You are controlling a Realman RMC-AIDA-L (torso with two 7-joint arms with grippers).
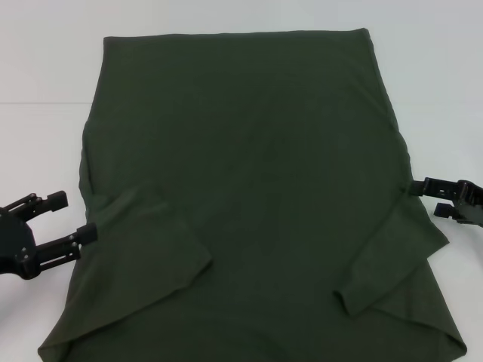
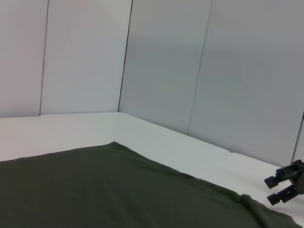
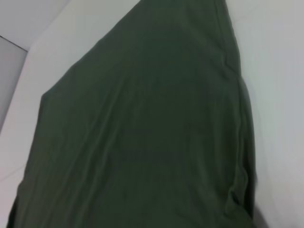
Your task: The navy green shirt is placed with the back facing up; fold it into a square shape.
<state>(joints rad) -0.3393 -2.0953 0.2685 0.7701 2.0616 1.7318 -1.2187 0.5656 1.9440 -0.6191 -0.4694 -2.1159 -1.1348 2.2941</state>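
No readable text or labels anywhere here

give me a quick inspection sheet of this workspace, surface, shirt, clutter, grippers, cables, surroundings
surface: white table, bare around the cloth
job's things: navy green shirt lies flat, plain side up, no lettering in view; both sleeves are folded in over the body near the robot, and its near edge runs out of the head view
clutter: nothing seen
grippers: left gripper open, at the shirt's left edge beside the folded sleeve, one finger at the cloth edge; right gripper open, at the shirt's right edge, holding nothing as far as can be seen
cables: nothing seen
surroundings: pale grey wall panels stand behind the table, meeting at a corner
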